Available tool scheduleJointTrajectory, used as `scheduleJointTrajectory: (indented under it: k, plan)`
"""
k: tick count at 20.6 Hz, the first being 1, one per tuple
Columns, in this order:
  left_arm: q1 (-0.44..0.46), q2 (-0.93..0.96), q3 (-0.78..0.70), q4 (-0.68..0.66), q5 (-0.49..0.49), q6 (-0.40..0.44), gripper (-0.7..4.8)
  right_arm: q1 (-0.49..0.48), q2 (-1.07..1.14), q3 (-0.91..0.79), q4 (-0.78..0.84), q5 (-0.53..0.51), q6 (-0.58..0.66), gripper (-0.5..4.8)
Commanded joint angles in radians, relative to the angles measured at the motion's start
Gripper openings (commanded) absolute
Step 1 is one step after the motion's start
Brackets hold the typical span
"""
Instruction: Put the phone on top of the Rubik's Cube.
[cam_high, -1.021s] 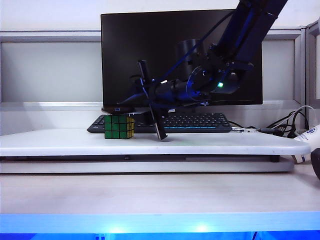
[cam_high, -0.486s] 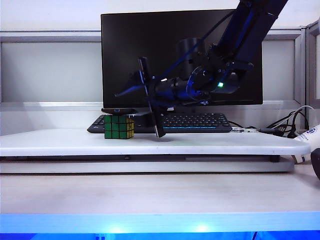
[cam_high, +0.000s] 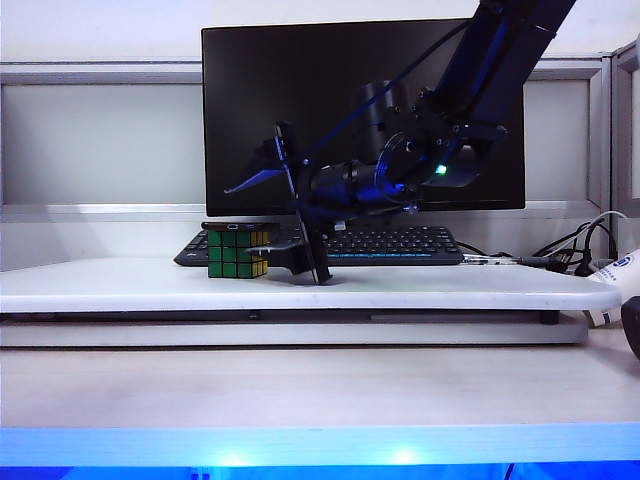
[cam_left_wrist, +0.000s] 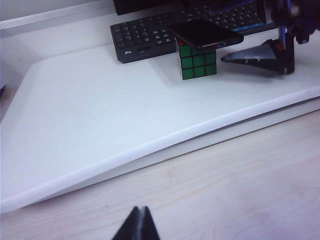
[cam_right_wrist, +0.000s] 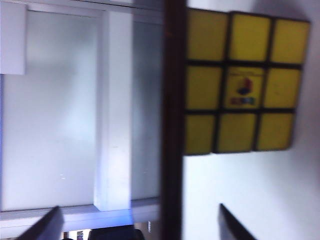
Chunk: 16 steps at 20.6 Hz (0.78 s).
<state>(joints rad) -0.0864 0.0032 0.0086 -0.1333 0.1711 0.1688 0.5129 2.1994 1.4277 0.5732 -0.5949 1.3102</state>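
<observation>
The Rubik's Cube (cam_high: 237, 254) stands on the white board in front of the keyboard, green face toward the exterior camera. In the right wrist view its yellow face (cam_right_wrist: 245, 82) shows. The phone (cam_high: 240, 226), a thin black slab, lies flat on top of the cube and overhangs it (cam_left_wrist: 202, 34). My right gripper (cam_high: 262, 225) is open just right of the cube, one finger above phone level and the other finger (cam_left_wrist: 255, 55) low by the board. The phone's edge (cam_right_wrist: 173, 120) runs between the spread fingers, touching neither. My left gripper (cam_left_wrist: 141, 222) is shut and empty over the wooden desk.
A black keyboard (cam_high: 390, 243) lies behind the cube, with a dark monitor (cam_high: 260, 100) behind it. The white raised board (cam_high: 450, 285) ends at a front edge above the wooden desk. Cables (cam_high: 580, 250) and a white object sit at the far right.
The right gripper's jaws have spread apart, the lower finger dropping toward the board. The phone, held just above the cube before, now rests on it. The left arm has not moved.
</observation>
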Motion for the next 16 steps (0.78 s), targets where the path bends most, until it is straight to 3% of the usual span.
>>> scheduleJointTrajectory:
  k: [1,16]
  plan:
    - [0.001,0.000,0.000,0.001,-0.003,0.008,-0.06,-0.004,-0.009,0.003,-0.021,-0.007,-0.039,4.01]
    - [0.001,0.000,0.000,0.000,-0.018,0.016,-0.06,-0.126,-0.009,0.002,-0.076,-0.060,-0.073,4.00]
